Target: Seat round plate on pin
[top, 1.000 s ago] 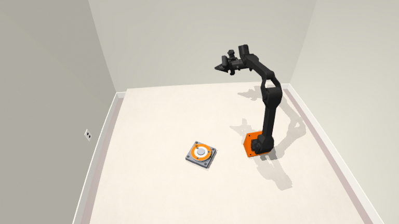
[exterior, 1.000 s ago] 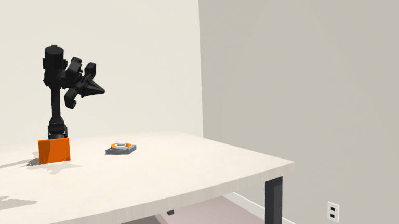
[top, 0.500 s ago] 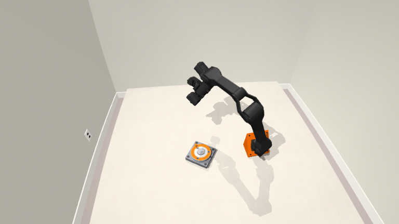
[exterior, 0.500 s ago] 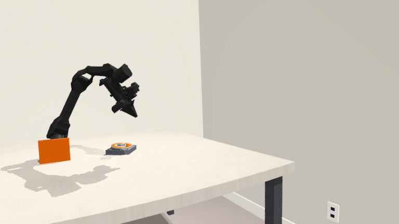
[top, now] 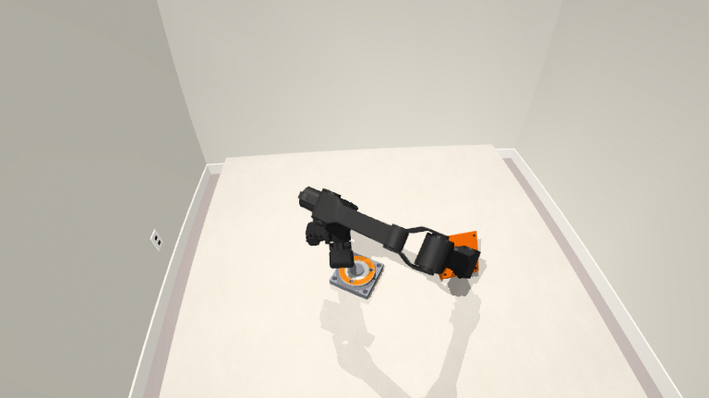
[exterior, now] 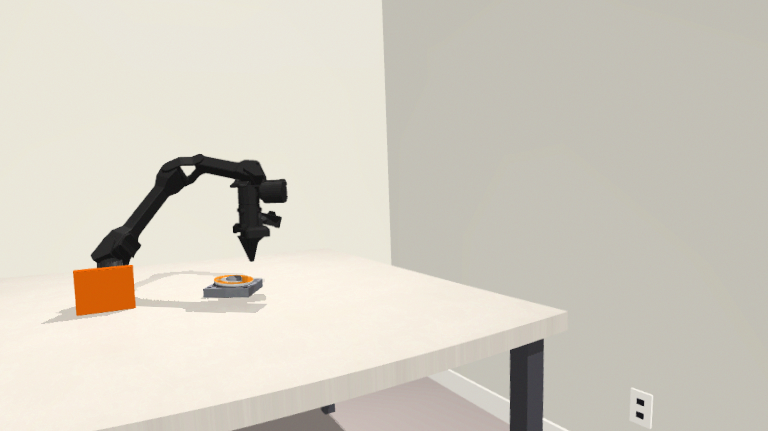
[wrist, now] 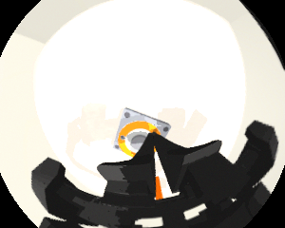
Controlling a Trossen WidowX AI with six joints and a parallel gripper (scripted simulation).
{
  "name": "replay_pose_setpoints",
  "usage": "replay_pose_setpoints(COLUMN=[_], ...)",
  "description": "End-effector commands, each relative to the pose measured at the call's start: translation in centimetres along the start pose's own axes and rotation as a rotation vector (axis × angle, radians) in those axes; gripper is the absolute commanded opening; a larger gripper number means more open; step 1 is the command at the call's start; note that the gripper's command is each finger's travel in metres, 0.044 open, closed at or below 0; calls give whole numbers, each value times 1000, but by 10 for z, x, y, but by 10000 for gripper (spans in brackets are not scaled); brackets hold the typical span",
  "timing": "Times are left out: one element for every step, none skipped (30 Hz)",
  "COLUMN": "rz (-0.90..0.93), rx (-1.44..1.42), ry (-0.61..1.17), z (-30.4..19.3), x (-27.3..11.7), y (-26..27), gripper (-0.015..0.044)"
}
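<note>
The round plate (top: 364,281) (exterior: 217,279) (wrist: 124,131), with an orange ring and pale middle, sits around the grey post (top: 356,269) (exterior: 233,278) (wrist: 139,139) on the square grey base (top: 349,289) (exterior: 226,292) (wrist: 142,117). The plate shows a little above the base in the exterior view; its tilt is too small to judge. The orange tab, its hole and the pin cannot be made out. My gripper (top: 342,262) (exterior: 251,259) (wrist: 151,134) is shut and empty, pointing down above the plate without touching it. Its fingers hide part of the plate in the wrist view.
The arm's orange mount (top: 463,239) (exterior: 104,290) stands to the right of the base in the top view and to its left in the exterior view. The table's edge (exterior: 396,369) crosses the front of the exterior view. The arm arches over the table between mount and base.
</note>
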State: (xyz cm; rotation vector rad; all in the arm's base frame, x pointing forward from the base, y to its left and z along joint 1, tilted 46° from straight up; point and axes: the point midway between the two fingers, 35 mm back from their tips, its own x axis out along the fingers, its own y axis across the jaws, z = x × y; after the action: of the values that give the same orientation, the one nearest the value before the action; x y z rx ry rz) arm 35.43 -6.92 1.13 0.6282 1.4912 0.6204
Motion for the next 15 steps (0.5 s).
replay_pose_setpoints(rz=[-4,-4,-4,-4,-4,-4,-3,-3,-3,-3,-2,-2,-2,-2,-2], rx=[2,2,2,2,2,2,2,2,2,2,2,2,1,1,1], ry=[2,2,2,2,2,2,2,2,2,2,2,2,2,2,2], z=[-5,-5,-5,-5,-5,-5,-5,-5,-5,-5,-6,-6,-6,-7,-7], x=[-5,-4,-2,2,6,11,16,21,26,30,34,38,41,43,43], y=[-4,-4,-4,-4,-4,-5,-5,-5,-5,-5,-5,-5,-5,-5,-5], gripper=[0,0,0,0,0,0,0,0,0,0,0,0,0,0,0])
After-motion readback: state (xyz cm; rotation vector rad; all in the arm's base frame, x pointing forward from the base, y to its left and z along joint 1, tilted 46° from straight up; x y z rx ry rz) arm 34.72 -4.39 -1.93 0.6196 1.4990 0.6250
